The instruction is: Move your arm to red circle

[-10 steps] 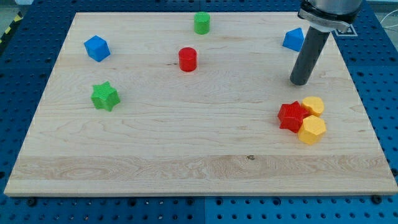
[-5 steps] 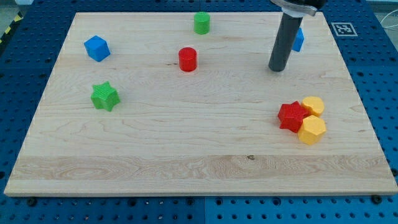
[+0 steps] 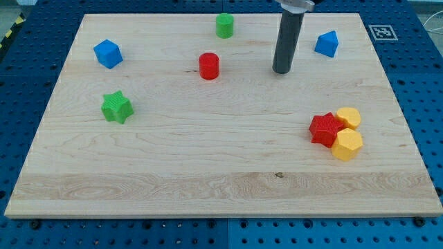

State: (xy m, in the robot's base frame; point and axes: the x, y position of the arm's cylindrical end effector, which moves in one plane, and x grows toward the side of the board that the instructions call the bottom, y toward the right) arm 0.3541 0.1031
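Camera view shows my tip (image 3: 281, 71) resting on the wooden board (image 3: 208, 166) in the upper middle of the frame, slightly right of centre. It is a plain dark rod, upright, holding nothing and touching no block.

Nearest to my tip on the view's right is a blue block (image 3: 327, 44), with a sloped, wedge-like top, sitting a little higher in the frame and clearly apart from the rod. On the view's left of my tip, at nearly the same height in the frame, stands the red circle (image 3: 209, 66), a short red cylinder; open board lies between it and my tip, so the two are near but not touching. Above the red circle, close to the board's top edge, is a green cylinder (image 3: 224, 25).

Further out, in the upper left of the frame, lies a blue cube (image 3: 108, 53). Below it, at the middle left, is a green star (image 3: 116, 106).

In the lower right of the frame three blocks huddle together, well apart from my tip: a red block (image 3: 325, 129) with a ridged, star-like outline, a yellow block (image 3: 349, 117) touching it at its upper right, and a yellow hexagon (image 3: 347, 145) touching it at its lower right.

Blue pegboard (image 3: 21, 83) surrounds the board, and a small printed marker (image 3: 383, 32) sits beyond its upper right corner.
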